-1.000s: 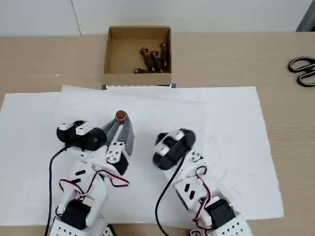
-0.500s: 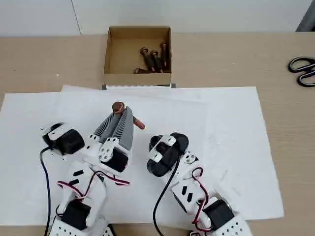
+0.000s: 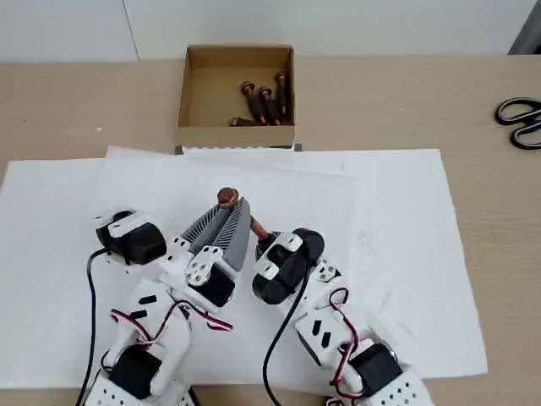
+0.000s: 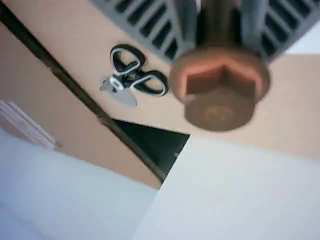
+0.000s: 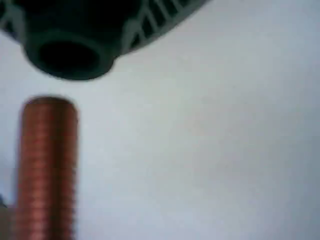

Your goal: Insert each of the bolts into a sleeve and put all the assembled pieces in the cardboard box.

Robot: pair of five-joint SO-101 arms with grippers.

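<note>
Tan wooden worktop (image 3: pixel 406 101) under white paper sheet (image 3: pixel 397 220). Open brown cardboard box (image 3: pixel 194 85) just beyond sheet's far edge; several copper assembled pieces (image 3: pixel 264 100) lie inside near one side wall. Left pincer (image 3: pixel 226 207) clamped just below hex head of copper bolt (image 3: pixel 226 197), above sheet. Long axis slanted, threaded tip toward right pincer (image 5: pixel 75 25). Right pincer grips dark round sleeve (image 5: pixel 67 55), mouth facing tip, just apart.

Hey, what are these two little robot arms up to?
The left gripper clamps a copper bolt, its threaded end pointing at a dark sleeve held by the right gripper, close but not yet inside. All this is above the white paper. Several finished pieces lie in the cardboard box beyond.
</note>
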